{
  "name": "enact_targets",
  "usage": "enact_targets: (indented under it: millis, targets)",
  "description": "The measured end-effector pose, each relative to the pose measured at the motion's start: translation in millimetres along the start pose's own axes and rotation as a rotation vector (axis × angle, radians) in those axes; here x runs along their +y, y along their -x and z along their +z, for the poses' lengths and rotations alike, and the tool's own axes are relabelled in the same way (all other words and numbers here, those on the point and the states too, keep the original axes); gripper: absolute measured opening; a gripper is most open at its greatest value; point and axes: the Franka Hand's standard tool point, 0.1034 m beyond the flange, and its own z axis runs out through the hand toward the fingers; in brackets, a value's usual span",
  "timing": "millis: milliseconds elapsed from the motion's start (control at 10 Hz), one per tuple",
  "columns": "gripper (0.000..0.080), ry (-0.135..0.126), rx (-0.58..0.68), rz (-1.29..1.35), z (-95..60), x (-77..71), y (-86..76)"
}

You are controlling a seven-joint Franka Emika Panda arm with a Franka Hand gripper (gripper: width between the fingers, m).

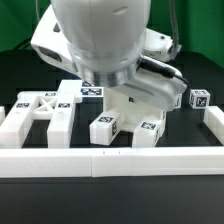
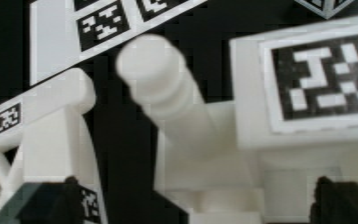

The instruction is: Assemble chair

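Note:
The chair lies partly assembled, in glossy white tagged parts on the black table. A framed panel with crossed braces (image 1: 40,112) sits at the exterior view's left, and two tagged blocks (image 1: 105,126) (image 1: 148,130) stand near the front. In the wrist view a rounded white leg-like piece (image 2: 167,80) joins a block with a large tag (image 2: 309,75). My gripper (image 2: 194,202) is open and straddles this piece. The dark fingers (image 2: 51,203) stand wide apart, with a black gap on one side. In the exterior view the arm's white body hides the jaws.
Long plain white border rails (image 1: 110,160) run along the front and the exterior view's right (image 1: 212,125). Two small tagged blocks (image 1: 198,100) sit at the right rear. A tagged flat panel (image 2: 105,25) lies beyond the framed panel (image 2: 43,120).

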Motion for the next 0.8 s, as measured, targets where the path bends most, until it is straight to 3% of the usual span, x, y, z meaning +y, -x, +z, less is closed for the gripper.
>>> enact_targets:
  millis: [300, 500, 600, 700, 800]
  targets:
    - [0.0649, -0.031, 0.036, -0.008, -10.4, 11.9, -9.4]
    - [0.0649, -0.036, 0.045, 0.008, -13.4, 16.4, -11.9]
    - [0.0649, -0.039, 0.132, 0.016, -23.6, 12.9, -17.0]
    - [0.0649, -0.058, 0.240, 0.005, -29.3, 6.4, -20.4]
    - [0.0649, -0.074, 0.299, 0.000, -28.1, 3.5, -18.1]
